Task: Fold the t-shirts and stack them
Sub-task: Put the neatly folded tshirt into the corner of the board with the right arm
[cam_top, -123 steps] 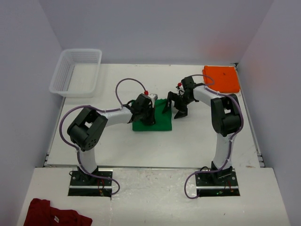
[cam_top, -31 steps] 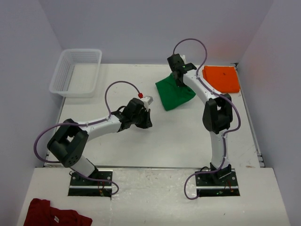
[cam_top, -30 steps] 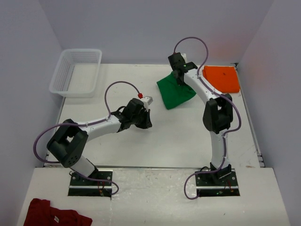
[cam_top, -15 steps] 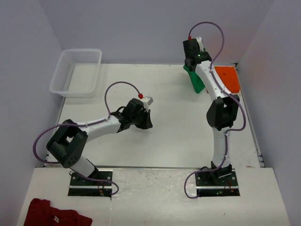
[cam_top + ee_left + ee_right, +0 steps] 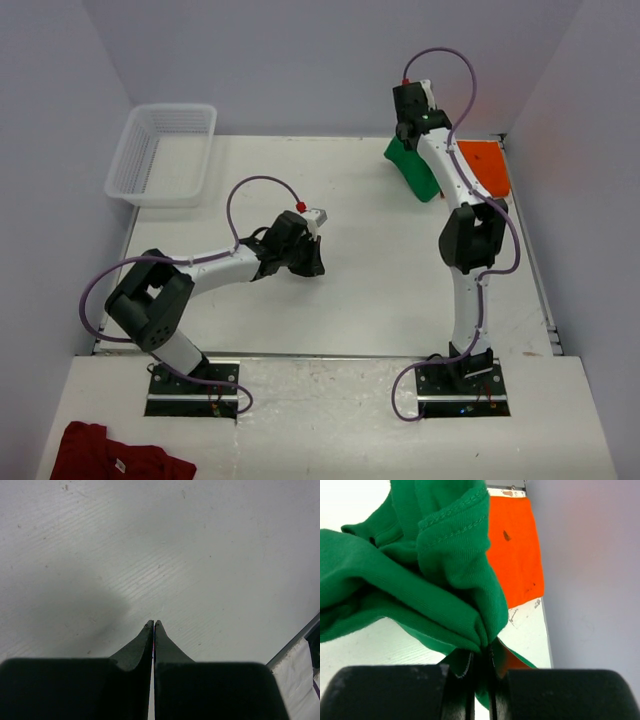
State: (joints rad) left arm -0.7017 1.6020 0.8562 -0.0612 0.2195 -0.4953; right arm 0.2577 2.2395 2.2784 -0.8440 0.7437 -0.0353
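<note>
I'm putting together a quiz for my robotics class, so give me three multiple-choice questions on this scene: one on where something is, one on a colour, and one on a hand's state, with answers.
1. Where does the orange t-shirt lie?
A) at the far right corner of the table
B) at its near left corner
C) in its middle

2. The right hand holds a t-shirt of what colour?
A) orange
B) green
C) dark red

3. How is the left hand?
A) shut, holding nothing
B) wide open
C) shut on cloth

Answers:
1 A, it lies flat by the table's right edge at the far end.
2 B, the green t-shirt bunches out from the closed fingers.
3 A, its fingertips meet over bare table.
</note>
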